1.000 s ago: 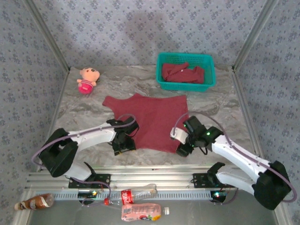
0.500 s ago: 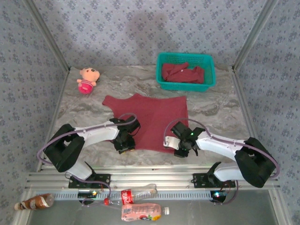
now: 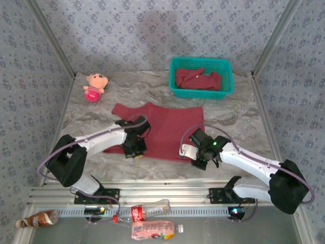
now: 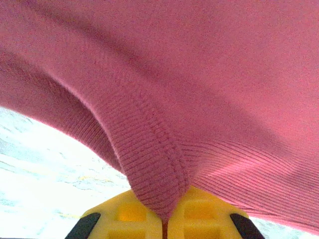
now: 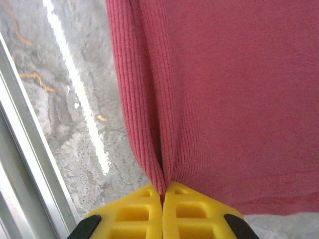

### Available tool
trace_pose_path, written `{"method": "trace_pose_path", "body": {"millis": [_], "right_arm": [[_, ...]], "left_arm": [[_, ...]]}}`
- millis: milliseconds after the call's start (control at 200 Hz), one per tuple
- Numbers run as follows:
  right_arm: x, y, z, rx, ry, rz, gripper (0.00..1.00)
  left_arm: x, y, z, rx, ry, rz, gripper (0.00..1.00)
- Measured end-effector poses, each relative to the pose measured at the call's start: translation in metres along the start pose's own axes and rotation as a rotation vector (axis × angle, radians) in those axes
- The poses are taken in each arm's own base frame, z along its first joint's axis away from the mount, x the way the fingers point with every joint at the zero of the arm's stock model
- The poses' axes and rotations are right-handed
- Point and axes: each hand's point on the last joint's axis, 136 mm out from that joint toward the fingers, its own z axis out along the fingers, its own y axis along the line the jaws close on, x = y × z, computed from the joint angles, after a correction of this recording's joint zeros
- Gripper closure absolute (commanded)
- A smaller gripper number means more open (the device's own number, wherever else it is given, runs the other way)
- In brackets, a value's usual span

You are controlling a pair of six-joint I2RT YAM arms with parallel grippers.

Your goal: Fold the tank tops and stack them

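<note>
One maroon tank top (image 3: 165, 127) lies spread on the marble table, straps toward the far left. My left gripper (image 3: 133, 149) is shut on its near hem at the left, and in the left wrist view the yellow jaws (image 4: 167, 215) pinch a raised fold of the ribbed cloth (image 4: 199, 99). At the hem's right end my right gripper (image 3: 197, 158) is shut too; its jaws (image 5: 162, 191) hold a pleat of the fabric (image 5: 239, 99) just above the table. Another tank top (image 3: 198, 80) lies crumpled in the teal basket (image 3: 200, 61).
A pink plush doll (image 3: 95, 86) sits at the far left of the table. The basket stands at the far right. An aluminium rail (image 3: 167, 190) runs along the near edge, with bottles (image 3: 152, 230) below it. Patterned walls close in both sides.
Both grippers went from open to shut on the tank top's near hem. The hem's left part has lifted and shifted slightly away from the near edge.
</note>
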Motion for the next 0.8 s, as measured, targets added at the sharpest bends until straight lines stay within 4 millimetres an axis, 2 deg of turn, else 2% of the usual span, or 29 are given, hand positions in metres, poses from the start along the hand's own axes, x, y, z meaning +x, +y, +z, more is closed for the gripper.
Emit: {"method": "trace_pose_path", "body": {"millis": [80, 150, 220, 305, 405, 510, 665, 804], "right_arm": [[-0.010, -0.017, -0.010, -0.012, -0.015, 0.046, 0.93], [-0.019, -0.037, -0.013, -0.025, -0.016, 0.076, 0.92], [-0.025, -0.056, -0.012, -0.033, -0.014, 0.100, 0.92], [-0.024, -0.074, -0.006, -0.050, 0.001, 0.123, 0.90], [-0.021, -0.087, 0.002, -0.069, 0.026, 0.133, 0.89], [-0.018, -0.097, 0.009, -0.079, 0.041, 0.142, 0.86], [-0.011, -0.109, 0.022, -0.073, 0.061, 0.149, 0.87], [-0.013, -0.114, 0.027, -0.063, 0.055, 0.141, 0.90]], "left_arm": [[-0.030, -0.013, -0.026, 0.049, -0.045, 0.004, 0.97], [-0.056, -0.026, -0.038, 0.081, -0.076, 0.023, 0.97], [-0.075, -0.033, -0.037, 0.081, -0.078, 0.041, 0.96], [-0.091, -0.035, -0.020, 0.049, -0.044, 0.069, 0.96], [-0.101, -0.038, -0.001, 0.016, 0.002, 0.103, 0.95], [-0.105, -0.042, 0.010, 0.002, 0.028, 0.133, 0.93], [-0.107, -0.043, 0.015, -0.005, 0.041, 0.161, 0.92], [-0.104, -0.041, 0.012, -0.013, 0.051, 0.162, 0.94]]}}
